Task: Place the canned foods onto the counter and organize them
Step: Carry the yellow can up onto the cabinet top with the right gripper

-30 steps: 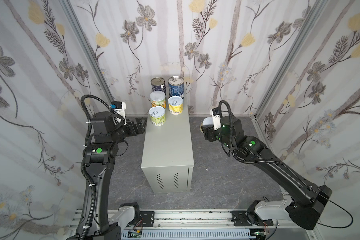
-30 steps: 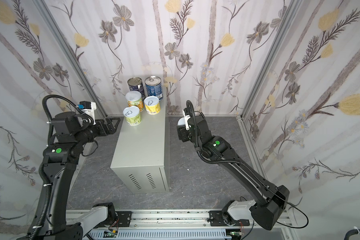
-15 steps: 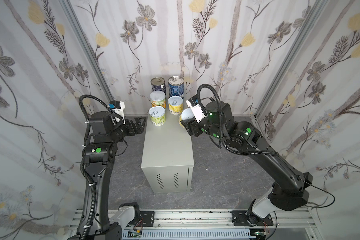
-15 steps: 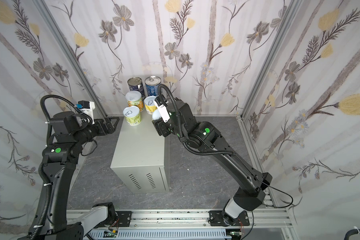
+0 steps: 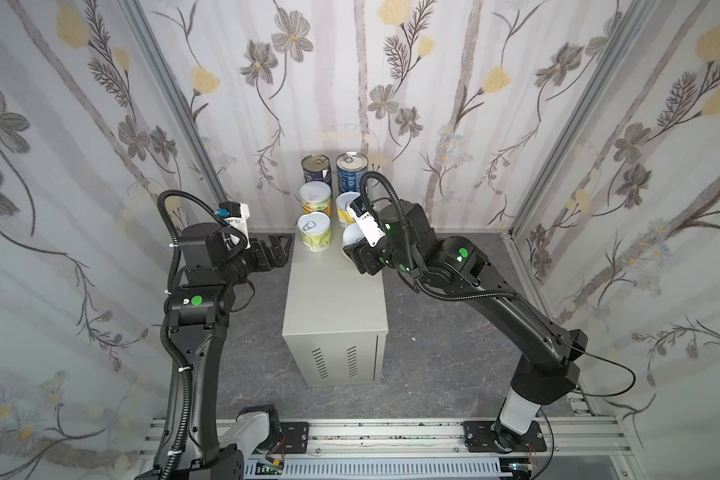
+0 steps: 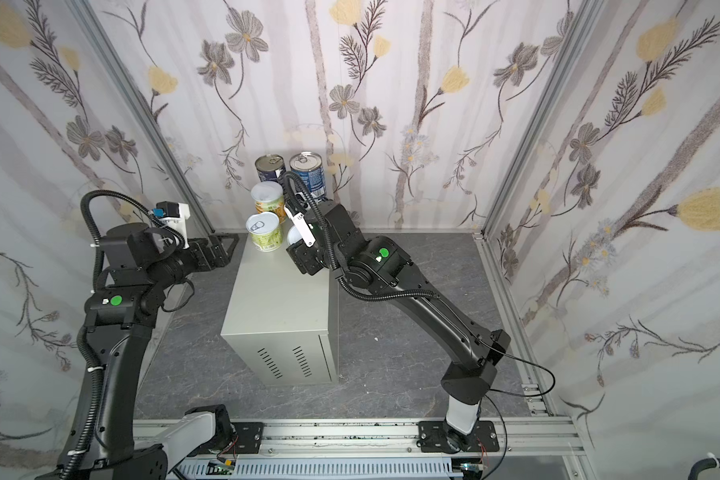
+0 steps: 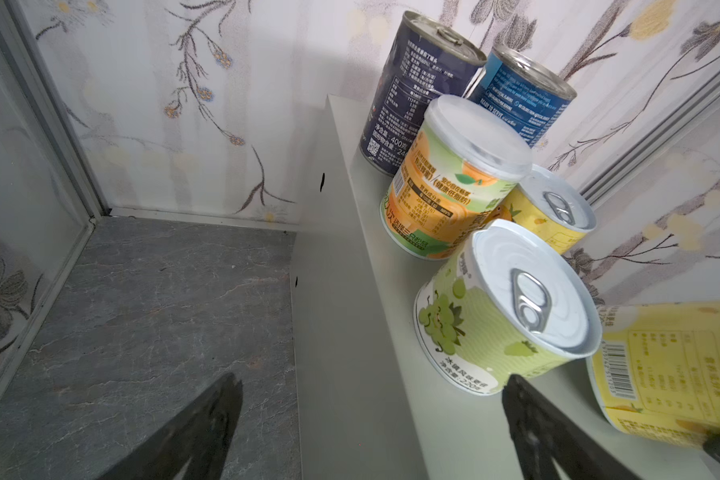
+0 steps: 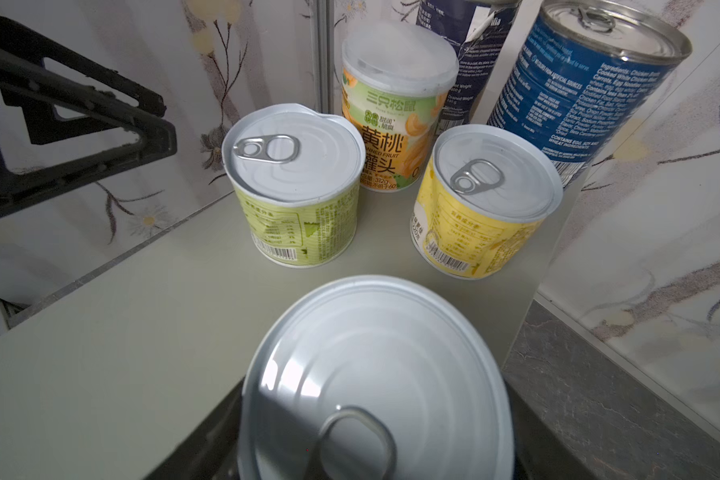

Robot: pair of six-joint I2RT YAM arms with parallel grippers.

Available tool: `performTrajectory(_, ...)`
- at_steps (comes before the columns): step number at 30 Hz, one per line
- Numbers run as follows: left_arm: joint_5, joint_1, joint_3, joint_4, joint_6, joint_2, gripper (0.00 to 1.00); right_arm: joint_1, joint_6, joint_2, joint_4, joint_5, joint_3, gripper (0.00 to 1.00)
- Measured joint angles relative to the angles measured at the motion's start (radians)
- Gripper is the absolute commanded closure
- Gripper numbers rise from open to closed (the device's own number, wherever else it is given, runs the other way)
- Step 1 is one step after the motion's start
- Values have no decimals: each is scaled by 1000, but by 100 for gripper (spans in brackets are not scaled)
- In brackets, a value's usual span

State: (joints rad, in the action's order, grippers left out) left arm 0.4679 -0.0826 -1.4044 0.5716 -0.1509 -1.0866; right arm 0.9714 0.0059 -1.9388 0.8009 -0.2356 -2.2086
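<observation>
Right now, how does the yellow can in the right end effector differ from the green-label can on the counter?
The yellow can is tilted well over; the green-label can stands upright. The yellow can is gripped by the right end effector; the green-label can stands free on the counter. Both are short tins with silver pull-tab tops.

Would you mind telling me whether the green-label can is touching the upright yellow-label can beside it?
Apart. The right wrist view shows a strip of bare counter top between the green-label can and the upright yellow-label can.
</observation>
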Motion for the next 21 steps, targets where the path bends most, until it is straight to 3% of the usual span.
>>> performTrajectory(21, 15, -9, 2, -1, -7, -1, 0, -2, -7, -21, -50, -6, -4, 10)
